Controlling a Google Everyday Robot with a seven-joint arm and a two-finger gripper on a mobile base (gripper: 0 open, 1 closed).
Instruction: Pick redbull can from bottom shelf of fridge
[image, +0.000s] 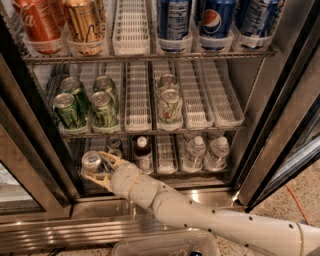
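The redbull can (91, 161), slim with a shiny silver top, stands at the front left of the bottom shelf (165, 155) of the fridge (260, 130). My gripper (98, 167) reaches in from the lower right on a white arm. Its tan fingers (109, 158) lie on either side of the can and close against it. The can's lower body is hidden behind the fingers.
A dark bottle with a white cap (142, 150) stands just right of the gripper, and two water bottles (206, 150) stand further right. Green cans (85, 105) stand at the left of the rack above. The dark door frames (35, 135) flank the opening, and the ribbed steel base (75, 230) lies below.
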